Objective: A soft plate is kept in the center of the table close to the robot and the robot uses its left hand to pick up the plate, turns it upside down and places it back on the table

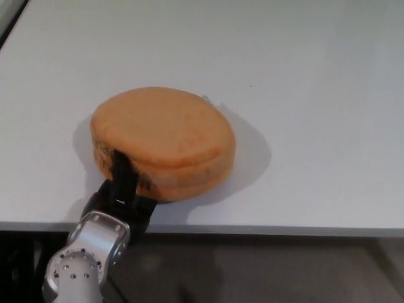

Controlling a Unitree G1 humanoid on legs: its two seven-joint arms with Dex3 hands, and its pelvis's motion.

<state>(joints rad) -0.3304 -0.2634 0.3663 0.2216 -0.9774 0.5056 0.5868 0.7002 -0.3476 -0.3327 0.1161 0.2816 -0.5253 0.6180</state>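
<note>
Black left hand (123, 192), silver screw-dotted wrist housing (85, 262).

An orange plate (165, 140) lies bottom up on the white tabletop (303, 82), close to its near edge. The left hand (123, 192) grips the plate's near rim, one black finger against its side.

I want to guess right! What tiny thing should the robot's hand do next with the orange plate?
Probably let go. The orange plate looks already upside down, domed side up and seemingly resting on the white table near its front edge, while the left hand grips its near rim. Opening the fingers and backing away seems next.
</note>
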